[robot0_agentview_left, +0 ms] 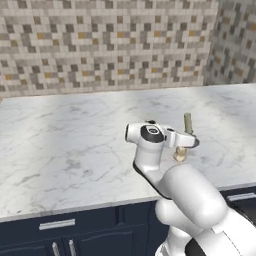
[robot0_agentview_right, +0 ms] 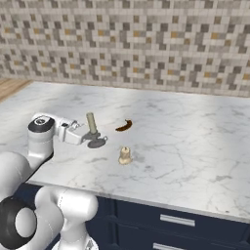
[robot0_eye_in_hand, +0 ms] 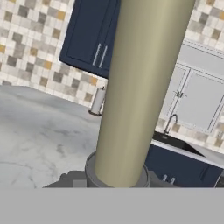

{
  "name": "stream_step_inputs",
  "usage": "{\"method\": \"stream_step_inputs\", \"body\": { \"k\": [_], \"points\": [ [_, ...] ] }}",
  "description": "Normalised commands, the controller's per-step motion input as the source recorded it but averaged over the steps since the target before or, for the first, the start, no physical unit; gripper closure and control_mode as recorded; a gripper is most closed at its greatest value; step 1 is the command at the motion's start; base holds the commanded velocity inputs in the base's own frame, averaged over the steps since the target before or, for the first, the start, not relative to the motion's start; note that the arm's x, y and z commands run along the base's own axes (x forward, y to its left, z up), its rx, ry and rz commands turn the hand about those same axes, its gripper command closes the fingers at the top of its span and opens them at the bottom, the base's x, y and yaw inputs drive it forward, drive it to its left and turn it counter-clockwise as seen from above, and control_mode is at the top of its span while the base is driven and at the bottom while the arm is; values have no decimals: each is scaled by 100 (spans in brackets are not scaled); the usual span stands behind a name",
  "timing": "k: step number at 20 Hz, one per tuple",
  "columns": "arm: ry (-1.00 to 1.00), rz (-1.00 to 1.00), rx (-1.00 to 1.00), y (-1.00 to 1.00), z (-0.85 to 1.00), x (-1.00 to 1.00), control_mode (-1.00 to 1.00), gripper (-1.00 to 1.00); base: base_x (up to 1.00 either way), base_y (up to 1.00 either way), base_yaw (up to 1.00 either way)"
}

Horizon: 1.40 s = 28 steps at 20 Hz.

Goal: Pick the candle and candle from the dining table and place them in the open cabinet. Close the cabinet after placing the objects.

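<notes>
A: gripper (robot0_agentview_right: 90, 138) status?
B: clamped tight on the olive taper candle (robot0_agentview_right: 91, 123) at its dark base, upright, near-left above the dining table (robot0_agentview_right: 195, 146), ready for carry
A: other one?
B: cream candle (robot0_agentview_right: 125, 156) stands free just right, near edge

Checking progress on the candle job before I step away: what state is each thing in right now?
gripper: shut on the olive taper candle's dark base
olive taper candle: upright, held, above the marble top
cream candle: upright on the dining table, untouched
brown pastry: lying flat on the marble
navy wall cabinet: these two doors shut
</notes>
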Motion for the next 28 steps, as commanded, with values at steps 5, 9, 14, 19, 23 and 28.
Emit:
{"method": "stream_step_inputs", "body": {
  "k": [5,9,14,19,23,28],
  "points": [
    [0,0,0,0,0,0,100,100,-48,68,36],
    [0,0,0,0,0,0,100,100,-20,93,40],
    [0,0,0,0,0,0,100,100,-8,86,44],
    [0,0,0,0,0,0,100,100,0,82,50],
    [0,0,0,0,0,0,100,100,-6,89,46],
    [0,0,0,0,0,0,100,100,-13,87,44]
  ]
}}
